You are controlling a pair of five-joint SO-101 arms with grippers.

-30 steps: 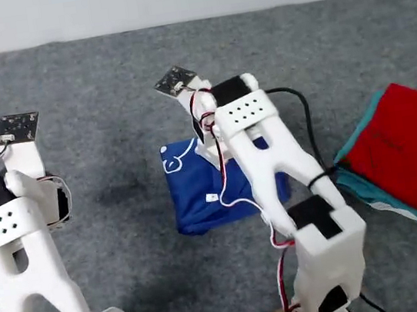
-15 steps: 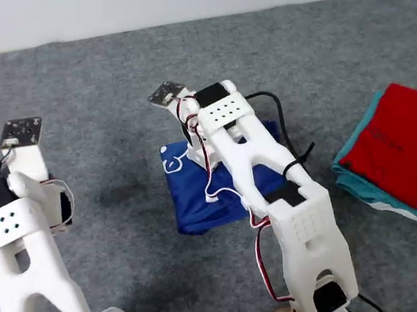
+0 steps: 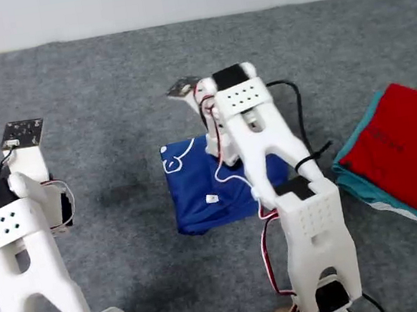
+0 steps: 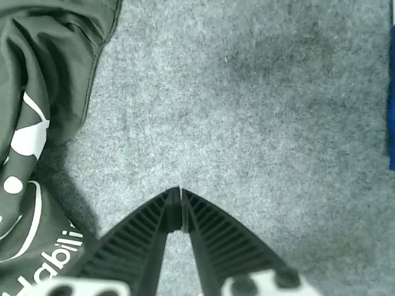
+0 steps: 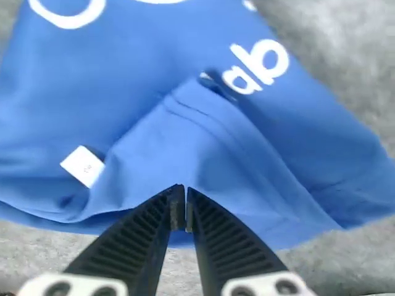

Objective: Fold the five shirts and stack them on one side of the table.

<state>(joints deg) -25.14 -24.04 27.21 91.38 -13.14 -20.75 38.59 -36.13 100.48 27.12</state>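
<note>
A folded blue shirt (image 3: 196,190) with white print and a small white tag lies mid-table on the grey carpet. My right arm (image 3: 257,141) stands over its far right part. The right gripper (image 5: 179,213) is shut, its tips just above a fold of the blue shirt (image 5: 185,129), with nothing visibly between them. My left gripper (image 4: 180,206) is shut over bare carpet. Beside it lies a crumpled dark green shirt (image 4: 43,92) with white print. A folded red shirt (image 3: 405,145) tops a stack at the right edge, with a teal shirt (image 3: 354,177) under it.
Grey carpet (image 3: 105,85) covers the table, and a pale wall runs along the far edge. A strip of blue shirt (image 4: 392,123) shows at the edge of the left wrist view. Open carpet lies between the two arms and behind them.
The right arm swung left over the blue shirt, then back to the right and slightly farther from the arms' bases. The blue shirt and the left arm have stayed in place.
</note>
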